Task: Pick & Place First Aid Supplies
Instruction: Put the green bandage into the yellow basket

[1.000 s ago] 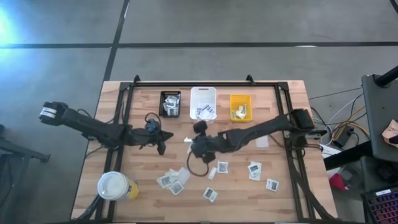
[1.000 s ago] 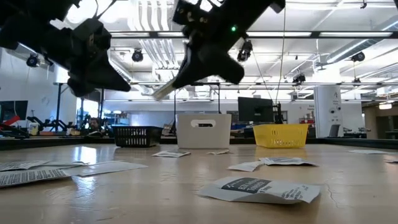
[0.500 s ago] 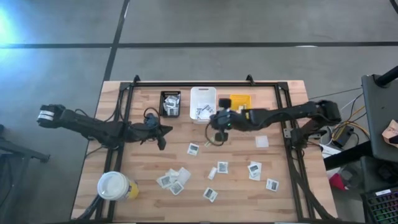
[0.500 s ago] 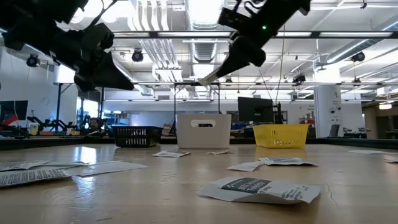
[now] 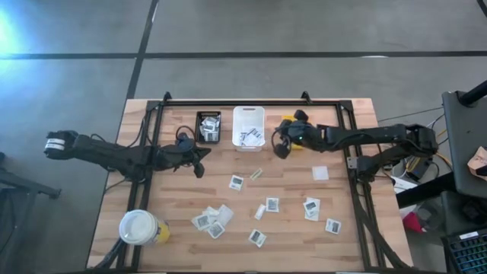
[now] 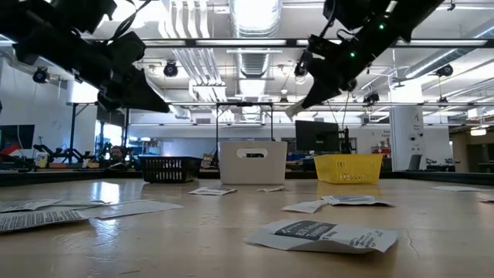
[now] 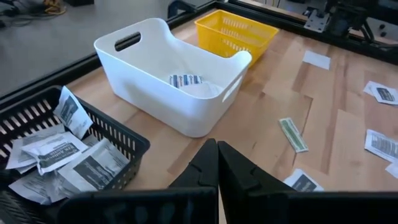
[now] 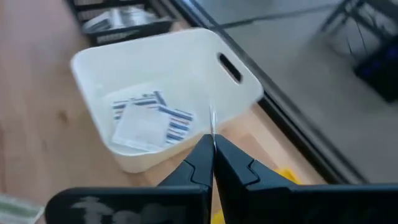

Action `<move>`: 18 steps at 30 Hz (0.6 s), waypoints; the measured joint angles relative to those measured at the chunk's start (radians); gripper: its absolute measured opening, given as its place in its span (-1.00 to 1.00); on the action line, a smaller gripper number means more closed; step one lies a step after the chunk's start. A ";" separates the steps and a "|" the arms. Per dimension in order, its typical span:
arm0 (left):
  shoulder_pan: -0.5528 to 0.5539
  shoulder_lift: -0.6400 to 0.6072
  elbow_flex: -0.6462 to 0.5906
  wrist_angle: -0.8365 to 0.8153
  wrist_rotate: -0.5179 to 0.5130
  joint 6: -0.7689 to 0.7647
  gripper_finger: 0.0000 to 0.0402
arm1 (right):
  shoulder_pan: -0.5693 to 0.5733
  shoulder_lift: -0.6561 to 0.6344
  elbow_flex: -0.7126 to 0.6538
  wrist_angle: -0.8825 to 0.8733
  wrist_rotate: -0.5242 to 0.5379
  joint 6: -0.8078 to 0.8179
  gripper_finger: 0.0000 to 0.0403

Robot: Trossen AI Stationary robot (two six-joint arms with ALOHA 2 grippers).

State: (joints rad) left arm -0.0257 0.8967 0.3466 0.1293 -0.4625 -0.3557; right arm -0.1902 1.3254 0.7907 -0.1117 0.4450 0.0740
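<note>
First aid supplies lie flat on the wooden table: white square packets (image 5: 237, 182) (image 5: 272, 204) (image 5: 311, 207) and one pale green strip (image 5: 256, 173) (image 7: 292, 134). At the far edge stand a black bin (image 5: 208, 126), a white bin (image 5: 248, 126) and a yellow bin (image 5: 295, 131), each with packets inside. My right gripper (image 5: 279, 148) (image 8: 212, 146) hovers between the white and yellow bins, shut on a thin pale strip packet. My left gripper (image 5: 199, 170) (image 7: 217, 152) hangs shut and holding nothing, just nearer than the black bin. My right gripper pinches the pale strip packet between its two fingers. The strip shows edge-on as a thin sliver (image 8: 212, 123) sticking out past the fingertips. In the low view its free end (image 6: 294, 110) slants down beyond the fingers, lifted well clear of the table.
A large white-lidded cup (image 5: 140, 227) stands at the near left corner. More packets lie toward the near edge (image 5: 211, 221) (image 5: 257, 237) (image 5: 333, 225), and one sits at the right (image 5: 320, 173). A black frame rail (image 5: 251, 101) runs along the far edge.
My right gripper has travelled from the middle of the table toward the far edge and the right, ending between the white and yellow bins. Its wrist has rolled on the way, and the strip has stayed between its fingers, clear of the table.
</note>
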 joint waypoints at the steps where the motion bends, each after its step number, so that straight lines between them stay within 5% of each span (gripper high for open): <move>1: 0.001 0.000 0.000 0.001 0.000 0.000 -1.00 | -0.012 -0.010 -0.011 0.000 0.000 0.029 -0.96; 18: 0.006 0.000 0.000 0.012 0.000 0.054 -1.00 | -0.152 -0.063 -0.043 -0.097 0.005 0.283 -0.96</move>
State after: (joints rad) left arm -0.0196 0.8970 0.3466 0.1418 -0.4622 -0.3016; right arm -0.3420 1.2621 0.7475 -0.2090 0.4500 0.3569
